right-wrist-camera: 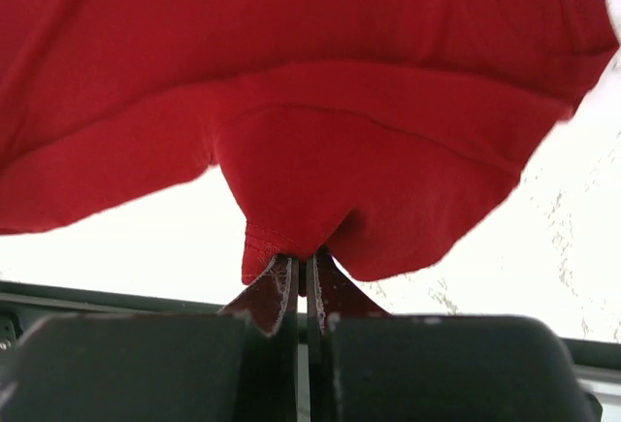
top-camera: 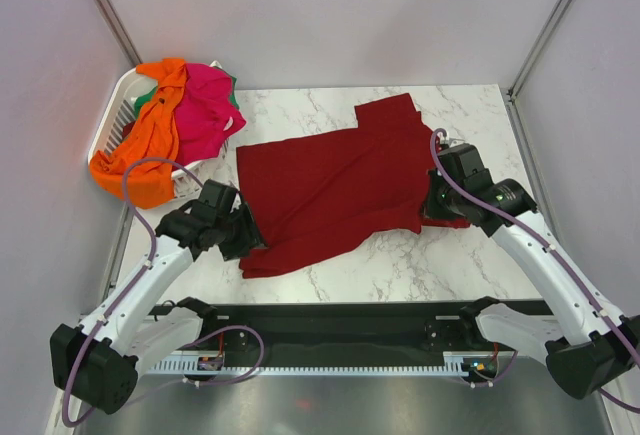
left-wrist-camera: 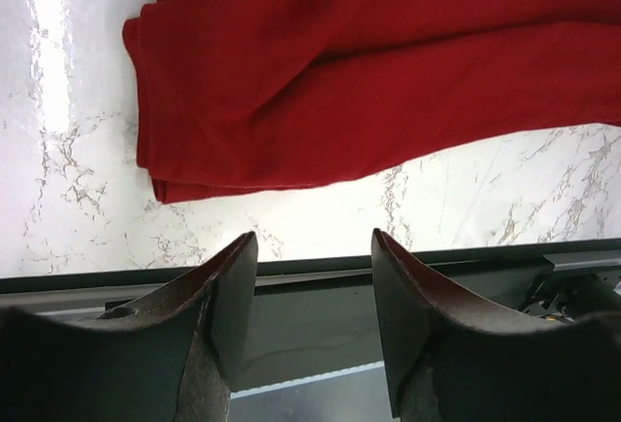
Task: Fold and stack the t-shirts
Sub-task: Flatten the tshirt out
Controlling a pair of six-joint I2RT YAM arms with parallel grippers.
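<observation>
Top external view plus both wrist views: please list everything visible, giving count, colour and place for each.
dark red t-shirt: 1, dark red, spread over the middle of the table, not yet folded
orange t-shirt: 1, orange, hanging over the basket's near rim
hot pink t-shirt: 1, hot pink, in the basket beside the orange one
green garment: 1, green, barely showing under the others in the basket
laundry basket: 1, white slatted, far left corner of the table
table: 1, white marble with grey veins
left claw: 1, black, open and empty, by the red shirt's near left corner
right claw: 1, black, shut on the red shirt's right edge
</observation>
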